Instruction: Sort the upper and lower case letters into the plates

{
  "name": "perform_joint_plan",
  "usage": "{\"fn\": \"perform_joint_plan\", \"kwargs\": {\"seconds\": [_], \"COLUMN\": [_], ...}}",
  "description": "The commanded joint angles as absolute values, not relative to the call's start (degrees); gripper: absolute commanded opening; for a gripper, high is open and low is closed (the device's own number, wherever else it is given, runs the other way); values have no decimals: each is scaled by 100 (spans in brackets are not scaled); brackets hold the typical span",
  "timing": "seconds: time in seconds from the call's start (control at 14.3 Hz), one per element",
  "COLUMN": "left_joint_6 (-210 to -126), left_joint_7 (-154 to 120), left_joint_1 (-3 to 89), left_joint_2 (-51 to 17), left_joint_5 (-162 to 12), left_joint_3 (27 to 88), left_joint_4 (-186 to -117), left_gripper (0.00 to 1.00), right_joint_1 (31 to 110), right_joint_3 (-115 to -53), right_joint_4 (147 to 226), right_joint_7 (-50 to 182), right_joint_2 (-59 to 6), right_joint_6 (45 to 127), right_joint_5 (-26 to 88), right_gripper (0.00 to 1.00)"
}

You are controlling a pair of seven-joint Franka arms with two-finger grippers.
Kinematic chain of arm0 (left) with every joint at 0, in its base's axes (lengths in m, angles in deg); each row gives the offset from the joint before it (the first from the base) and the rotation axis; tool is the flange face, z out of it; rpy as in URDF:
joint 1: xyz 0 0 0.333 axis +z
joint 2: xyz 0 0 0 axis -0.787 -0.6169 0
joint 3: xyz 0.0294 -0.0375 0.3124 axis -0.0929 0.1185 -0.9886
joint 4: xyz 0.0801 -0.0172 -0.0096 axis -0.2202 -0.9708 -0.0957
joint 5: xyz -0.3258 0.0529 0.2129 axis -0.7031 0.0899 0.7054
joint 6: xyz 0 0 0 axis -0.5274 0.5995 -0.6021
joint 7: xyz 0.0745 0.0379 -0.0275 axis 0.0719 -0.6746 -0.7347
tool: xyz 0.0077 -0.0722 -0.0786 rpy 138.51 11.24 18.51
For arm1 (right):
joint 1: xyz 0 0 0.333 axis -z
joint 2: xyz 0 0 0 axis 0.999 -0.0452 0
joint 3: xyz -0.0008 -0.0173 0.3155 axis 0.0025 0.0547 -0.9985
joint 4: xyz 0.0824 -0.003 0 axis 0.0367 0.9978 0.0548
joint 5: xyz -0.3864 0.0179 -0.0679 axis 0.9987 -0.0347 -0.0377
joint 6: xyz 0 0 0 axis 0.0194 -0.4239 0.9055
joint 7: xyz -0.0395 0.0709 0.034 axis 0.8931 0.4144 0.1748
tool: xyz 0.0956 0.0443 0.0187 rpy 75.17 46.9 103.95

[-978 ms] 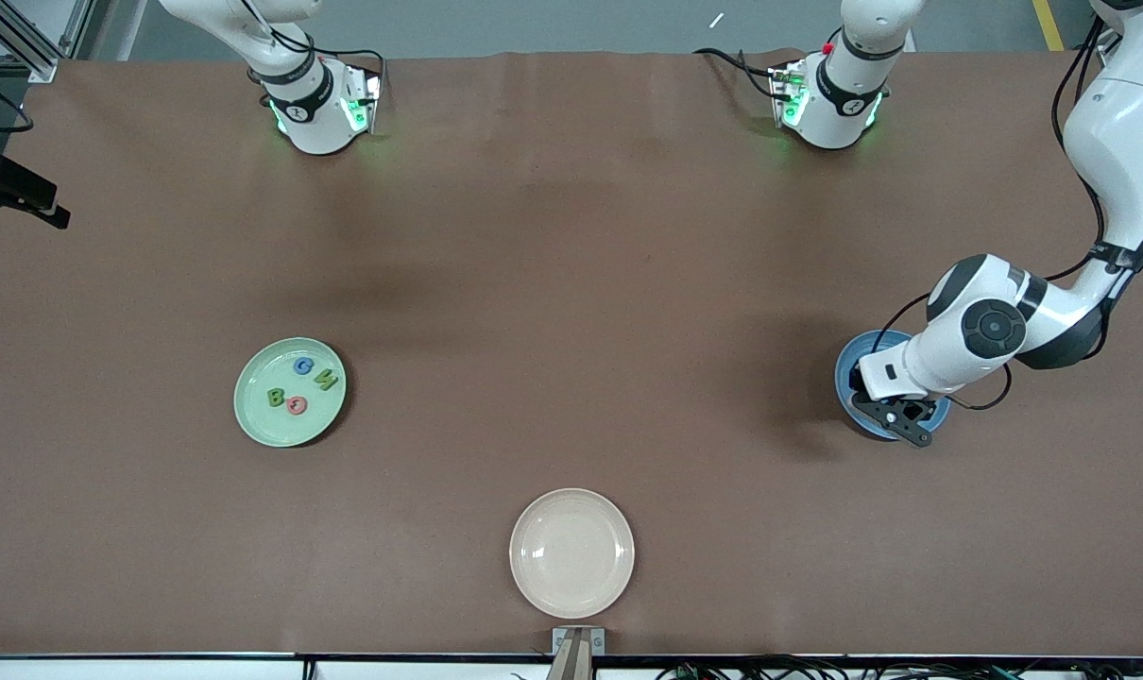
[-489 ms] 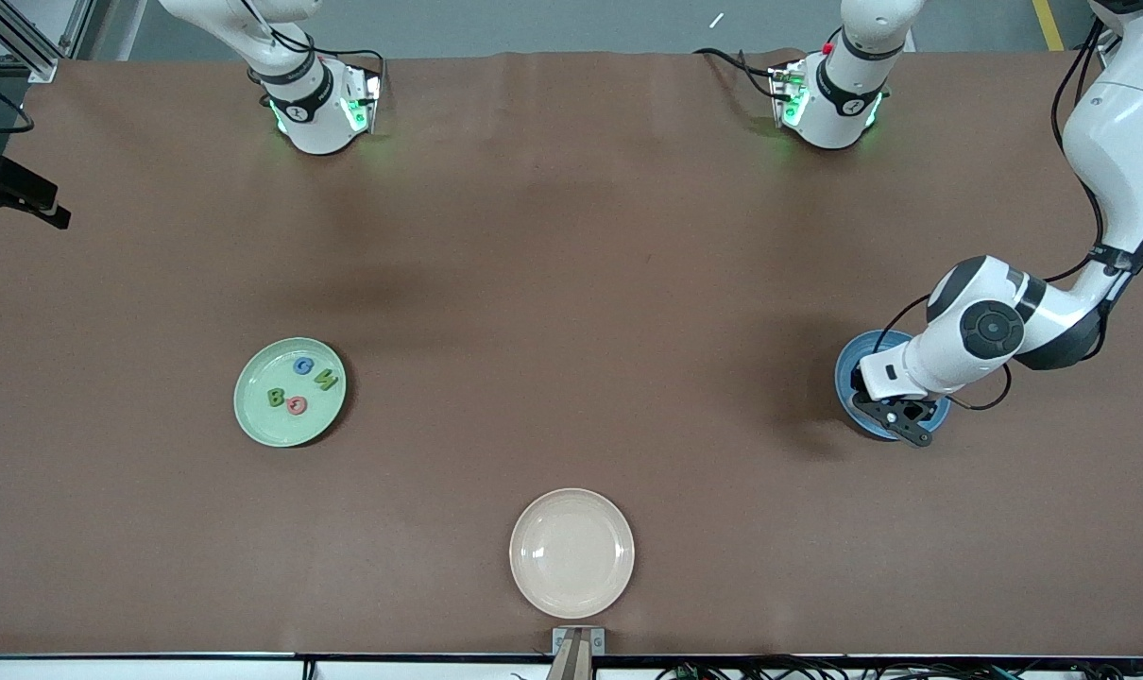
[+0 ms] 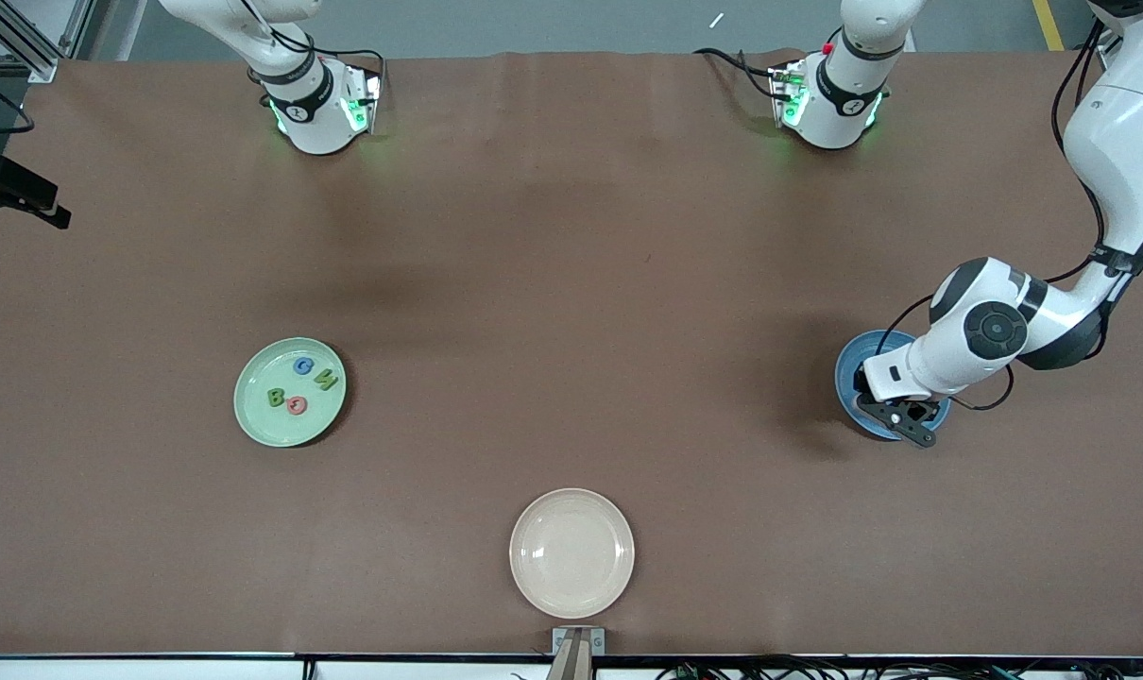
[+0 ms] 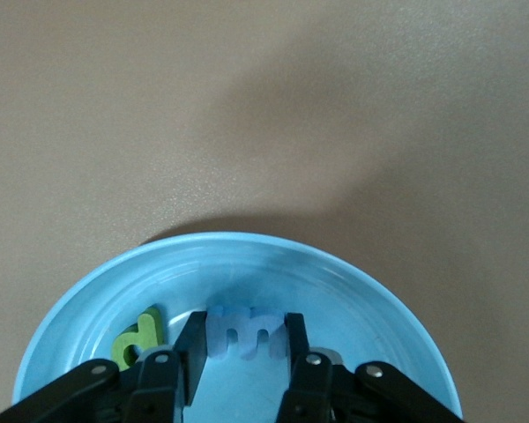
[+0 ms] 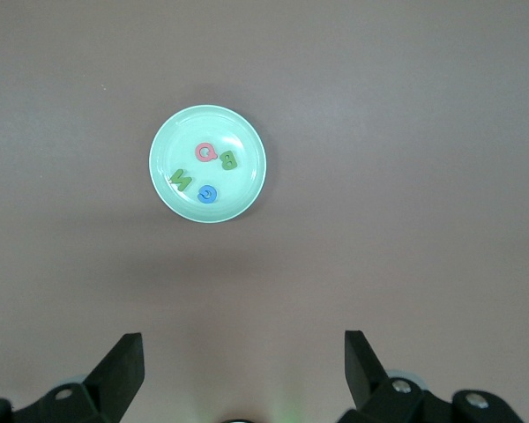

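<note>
My left gripper [image 3: 899, 417] hangs low over the sky blue plate [image 3: 848, 375] at the left arm's end of the table. In the left wrist view, that gripper [image 4: 244, 331] is shut on a pale blue lower-case m [image 4: 247, 335] just above the sky blue plate [image 4: 247, 264]. A green d [image 4: 139, 337] lies in the plate beside it. The pale green plate [image 3: 258, 420] holds a blue G [image 3: 302, 365], a green N [image 3: 326, 381], a green B [image 3: 276, 397] and a pink letter [image 3: 297, 406]. My right gripper [image 5: 244, 344] stands open high over the table, and its wrist view shows the green plate [image 5: 243, 187] below.
A cream-beige plate [image 3: 571, 552] with nothing in it sits near the table's front edge, nearer to the front camera than both other plates. The two arm bases [image 3: 316, 104] [image 3: 831, 99] stand along the back of the brown table.
The left arm has shifted only very slightly. Its gripper stays over the sky blue plate with the m still in it.
</note>
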State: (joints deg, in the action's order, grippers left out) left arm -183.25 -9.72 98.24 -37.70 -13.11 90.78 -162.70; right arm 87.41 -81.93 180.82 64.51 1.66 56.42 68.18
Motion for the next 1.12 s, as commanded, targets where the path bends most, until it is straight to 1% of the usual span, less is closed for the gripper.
{"fn": "perform_joint_plan", "kwargs": {"seconds": [0.0,0.07,0.14,0.21,0.28,0.35,0.42,0.56,0.77,0.91,1.05], "left_joint_6": [-18406,-18406,-18406,-18406,-18406,-18397,-18379,-18213,-17380,-16809,-16456], "left_joint_7": [-925,-925,-925,-925,-916,-916,-916,-951,-1022,-1126,-1162], "left_joint_1": [9814,9823,9831,9866,9919,9980,10033,10313,10622,10640,10640], "left_joint_2": [-3774,-3774,-3748,-3722,-3696,-3669,-3599,-3555,-3546,-3546,-3546], "left_joint_5": [-1186,-1186,-1194,-1203,-1212,-1256,-1282,-1509,-1879,-2108,-2117], "left_joint_3": [9052,9052,9052,9060,9069,9095,9174,9533,10280,10606,10782], "left_joint_4": [-16285,-16277,-16276,-16276,-16276,-16285,-16294,-16303,-16023,-15654,-15468], "left_gripper": [24,34,47,73,94,100,100,100,100,100,100], "right_joint_1": [8706,8706,8706,8706,8706,8706,8706,8706,8697,8697,8697], "right_joint_3": [-8187,-8187,-8187,-8187,-8187,-8187,-8187,-8187,-8187,-8187,-8187], "right_joint_4": [18282,18282,18282,18282,18282,18282,18282,18282,18291,18291,18291], "right_joint_7": [6545,6545,6545,6545,6545,6545,6545,6545,6545,6545,6545], "right_joint_2": [345,345,345,345,345,345,345,345,336,336,336], "right_joint_6": [5689,5680,5680,5680,5680,5680,5680,5689,5689,5680,5680], "right_joint_5": [6847,6847,6847,6847,6847,6847,6847,6847,6847,6847,6847], "right_gripper": [100,100,100,100,100,100,100,100,100,100,100]}}
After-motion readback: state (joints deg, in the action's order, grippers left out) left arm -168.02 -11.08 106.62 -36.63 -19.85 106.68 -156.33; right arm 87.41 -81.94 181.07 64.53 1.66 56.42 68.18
